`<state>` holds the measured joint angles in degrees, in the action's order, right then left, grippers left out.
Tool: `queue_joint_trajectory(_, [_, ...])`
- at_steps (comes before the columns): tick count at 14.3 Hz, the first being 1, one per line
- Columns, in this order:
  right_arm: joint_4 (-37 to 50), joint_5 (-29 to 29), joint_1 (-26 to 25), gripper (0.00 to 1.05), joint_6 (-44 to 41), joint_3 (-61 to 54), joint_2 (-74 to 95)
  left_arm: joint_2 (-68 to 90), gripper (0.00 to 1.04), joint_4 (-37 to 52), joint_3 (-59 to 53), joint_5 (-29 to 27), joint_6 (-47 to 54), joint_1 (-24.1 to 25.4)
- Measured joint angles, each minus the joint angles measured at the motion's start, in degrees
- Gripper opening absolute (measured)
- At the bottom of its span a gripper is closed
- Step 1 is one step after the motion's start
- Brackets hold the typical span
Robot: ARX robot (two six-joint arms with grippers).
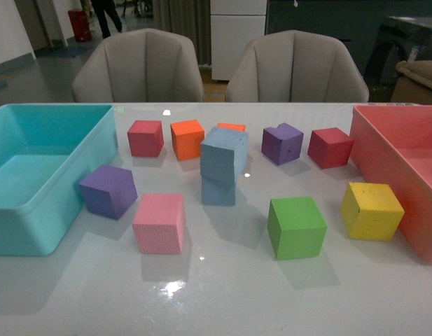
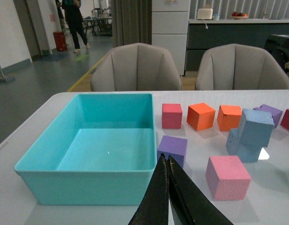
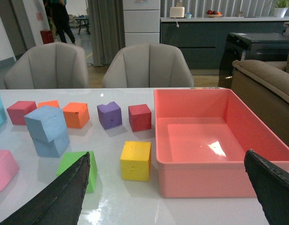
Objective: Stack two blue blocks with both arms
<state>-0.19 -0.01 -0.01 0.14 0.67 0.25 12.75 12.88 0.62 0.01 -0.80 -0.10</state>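
So the two blue blocks are already one on the other mid-counter: upper blue block (image 1: 224,154) sits on the lower blue block (image 1: 218,190), but it's twisted and tilted, overhanging a bit, so the stack looks kinda wobbly to me; both arms are pulled back and neither shows in the front view; left jaws (image 2: 168,161) are pressed together, pointing past the purple cube (image 2: 173,148) with the turquoise bin (image 2: 88,180) right beside; right jaws (image 3: 167,180) are spread wide, with the stack off to the robot's left of them, beyond the green cube (image 3: 74,171); yellow cube (image 3: 135,160) and the pink bin (image 3: 205,180) sit right ahead; I'd guess neither arm is clearly nearer; pink cube (image 1: 159,222) sits just in front of the stack.
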Motion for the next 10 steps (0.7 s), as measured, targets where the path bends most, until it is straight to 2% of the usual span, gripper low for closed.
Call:
queue_joint_trajectory(4, [0.0,0.0,0.0,0.98,0.0,0.0,0.0,-3.0,0.02,-3.0,0.0,0.0,0.0,0.0])
queue_joint_trajectory(6, [0.0,0.0,0.0,0.98,0.0,0.0,0.0,-11.2,0.02,-13.7,0.0,0.0,0.0,0.0])
queue_joint_trajectory(10, [0.0,0.0,0.0,0.98,0.0,0.0,0.0,-12.2,0.02,-12.9,0.0,0.0,0.0,0.0])
